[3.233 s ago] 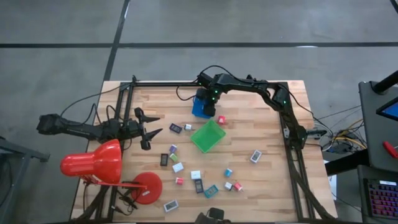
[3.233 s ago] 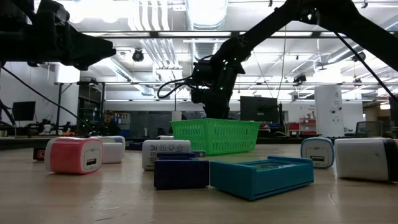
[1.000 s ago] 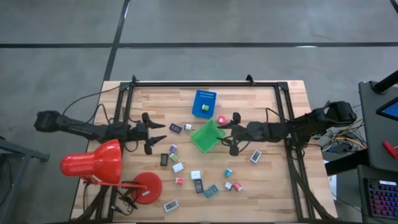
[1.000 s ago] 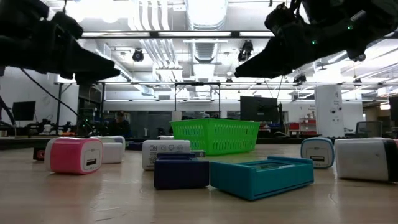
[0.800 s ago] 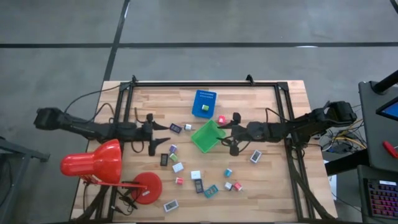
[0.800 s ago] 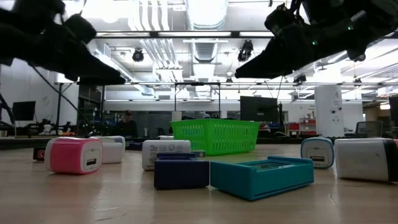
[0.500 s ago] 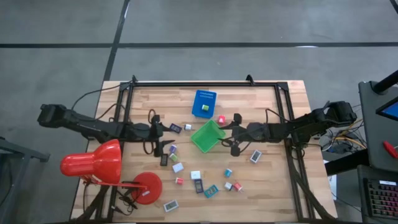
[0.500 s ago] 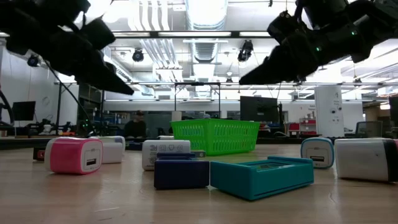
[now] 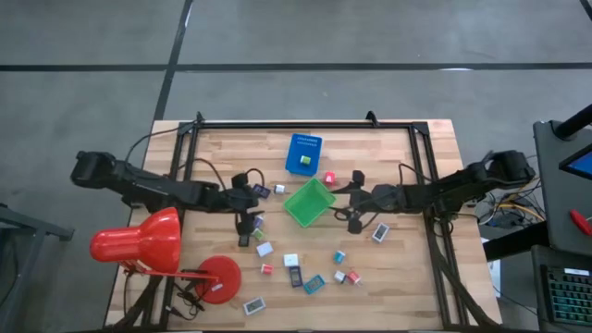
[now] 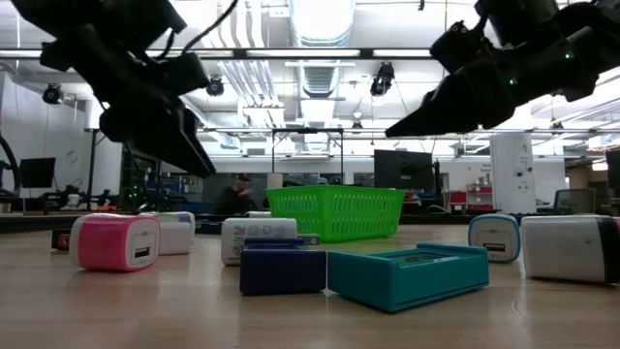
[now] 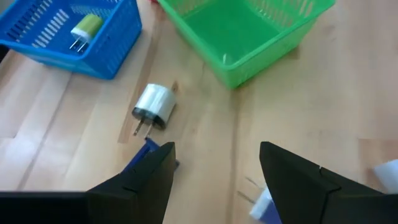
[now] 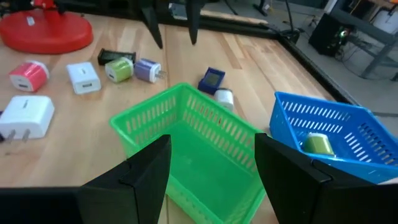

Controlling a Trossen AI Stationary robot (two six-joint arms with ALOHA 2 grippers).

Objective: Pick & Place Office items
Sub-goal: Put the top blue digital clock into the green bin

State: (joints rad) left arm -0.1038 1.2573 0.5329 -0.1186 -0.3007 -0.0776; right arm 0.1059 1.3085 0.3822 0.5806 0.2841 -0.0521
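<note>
Small office items lie scattered on the wooden table: a white plug (image 11: 154, 106), a dark blue piece (image 9: 261, 190), lavender (image 12: 147, 70) and green (image 12: 119, 68) cubes, pink (image 10: 116, 240) and teal (image 10: 407, 273) pieces. A green tray (image 9: 310, 202) stands mid-table. Behind it stands a blue tray (image 9: 303, 154) with a green piece (image 11: 84, 28) inside. My left gripper (image 9: 248, 202) hangs open left of the green tray, slanting down above the items. My right gripper (image 9: 350, 196) hovers open at the green tray's right side, with nothing between its fingers.
A big red desk lamp (image 9: 148, 242) with its round base (image 9: 217, 277) fills the near left corner. A black frame (image 9: 277, 123) runs along the table's far, left and right sides. More items lie toward the near edge (image 9: 294, 268).
My left gripper has moved toward the table's right, closer to the green tray, and has tipped from near level to slanting down over the items. Its fingers stay open. No item has moved.
</note>
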